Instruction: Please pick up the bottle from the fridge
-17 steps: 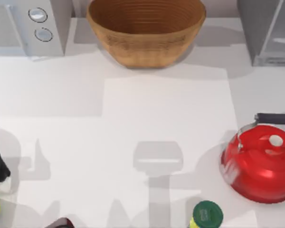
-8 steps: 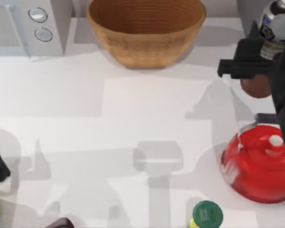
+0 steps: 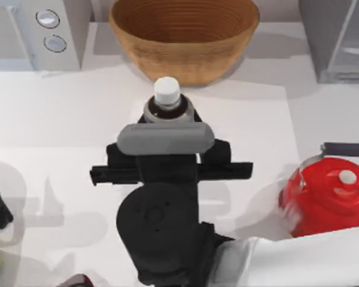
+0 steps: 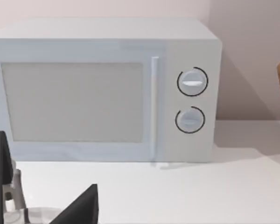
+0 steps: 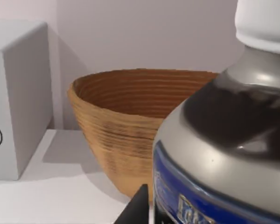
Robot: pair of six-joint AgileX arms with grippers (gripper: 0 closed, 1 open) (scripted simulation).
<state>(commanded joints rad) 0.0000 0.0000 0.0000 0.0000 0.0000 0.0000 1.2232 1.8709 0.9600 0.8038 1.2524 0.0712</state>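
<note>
The right gripper (image 3: 166, 128) is clamped on the bottle (image 3: 167, 103), holding it upright above the middle of the table (image 3: 66, 125), just in front of the basket (image 3: 184, 37). Half a second ago it held the bottle at the far right, by the fridge (image 3: 335, 39). The basket's ribbed inside looks bare, and the fridge door panel stands swung open. The bottle is clear-grey with a round white cap, a dark neck and a blue label band, close up in the right wrist view (image 5: 224, 140). A red kettle (image 3: 329, 200) stands at the right. The left gripper (image 4: 46, 205) rests parked at the left edge, facing the microwave (image 4: 107, 88); I cannot tell how its fingers stand.
</note>
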